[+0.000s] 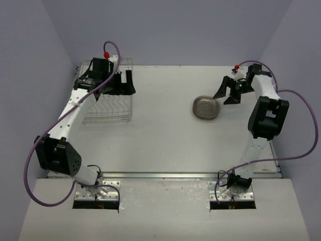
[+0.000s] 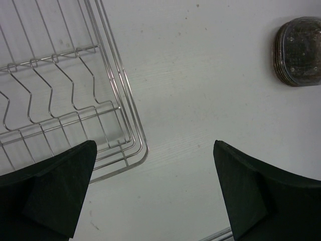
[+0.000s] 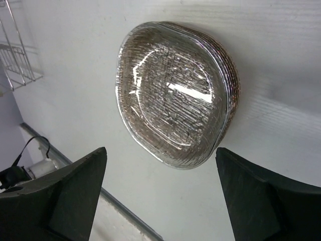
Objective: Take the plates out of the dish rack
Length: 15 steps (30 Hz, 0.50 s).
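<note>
The plates (image 1: pixel 205 107) lie in one stack of several translucent grey-brown plates on the white table, right of centre. My right gripper (image 1: pixel 226 91) is open and empty, just right of and above the stack. In the right wrist view the stack (image 3: pixel 175 95) lies just ahead of the open gripper (image 3: pixel 160 150). The dish rack (image 1: pixel 108 103) stands at the far left. My left gripper (image 1: pixel 124 83) is open and empty over its right side. In the left wrist view the rack's (image 2: pixel 60 100) visible slots hold no plate, the gripper (image 2: pixel 154 145) is open, and the stack (image 2: pixel 299 50) shows far right.
The table (image 1: pixel 165 140) is walled by purple-grey panels on the left, back and right. A metal strip (image 1: pixel 165 175) runs along its near edge by the arm bases. A corner of the rack (image 3: pixel 15 55) shows in the right wrist view.
</note>
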Each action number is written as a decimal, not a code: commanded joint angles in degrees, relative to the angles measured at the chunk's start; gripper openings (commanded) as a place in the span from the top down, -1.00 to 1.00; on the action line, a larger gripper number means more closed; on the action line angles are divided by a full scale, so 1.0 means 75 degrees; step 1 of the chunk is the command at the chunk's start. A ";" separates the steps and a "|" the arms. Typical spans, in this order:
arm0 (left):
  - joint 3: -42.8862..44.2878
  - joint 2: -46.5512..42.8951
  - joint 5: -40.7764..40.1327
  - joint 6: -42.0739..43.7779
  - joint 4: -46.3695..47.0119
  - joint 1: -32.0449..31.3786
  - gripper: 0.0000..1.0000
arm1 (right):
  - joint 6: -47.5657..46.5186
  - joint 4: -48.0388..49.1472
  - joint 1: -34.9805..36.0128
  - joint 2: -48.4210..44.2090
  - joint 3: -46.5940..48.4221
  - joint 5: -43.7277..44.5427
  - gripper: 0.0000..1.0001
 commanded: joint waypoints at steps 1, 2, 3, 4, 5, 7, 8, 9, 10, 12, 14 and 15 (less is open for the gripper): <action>0.0008 -0.0604 -0.0304 0.0070 0.0136 0.0240 -1.00 | 0.0101 0.0302 0.0144 -0.1748 0.0694 0.0653 -0.78; 0.0034 -0.0638 -0.0283 0.0070 0.0110 0.0366 -1.00 | 0.0024 0.0353 0.0207 -0.1975 0.0717 0.0920 -0.78; 0.0034 -0.0664 -0.0253 0.0070 0.0097 0.0389 -1.00 | -0.0082 0.0452 0.0290 -0.2222 0.0686 0.1194 -0.79; 0.0034 -0.0717 -0.0129 0.0079 0.0070 0.0672 -1.00 | -0.0198 0.0611 0.0388 -0.2603 0.0545 0.1505 -0.86; 0.0042 -0.0747 -0.0021 0.0081 0.0038 0.0836 -1.00 | -0.0278 0.0720 0.0447 -0.2895 0.0398 0.1643 -0.89; -0.0007 -0.0817 0.0176 0.0184 -0.0055 0.1087 -1.00 | -0.0309 0.1046 0.0495 -0.3601 -0.0170 0.1597 -0.90; -0.0057 -0.0840 0.0168 0.0223 -0.0089 0.1154 -1.00 | -0.0269 0.1190 0.0495 -0.3966 -0.0466 0.1540 -0.94; -0.0127 -0.0935 0.0137 0.0265 -0.0108 0.1165 -1.00 | -0.0211 0.1381 0.0503 -0.4281 -0.1141 0.1518 -0.97; -0.0260 -0.1086 0.0122 0.0383 -0.0052 0.1165 -1.00 | -0.0121 0.1817 0.0507 -0.4734 -0.1923 0.1500 -0.97; -0.0575 -0.1420 0.0078 0.0742 0.0127 0.1165 -1.00 | 0.0072 0.2805 0.0507 -0.5709 -0.3396 0.1452 -0.98; -0.1307 -0.1969 -0.0259 0.1227 0.0530 0.1165 -1.00 | 0.0171 0.3658 0.0518 -0.6760 -0.5035 0.1432 -0.97; -0.1313 -0.2182 -0.0426 0.1318 0.0697 0.1165 -1.00 | 0.0171 0.3939 0.0518 -0.7141 -0.5563 0.1432 -0.98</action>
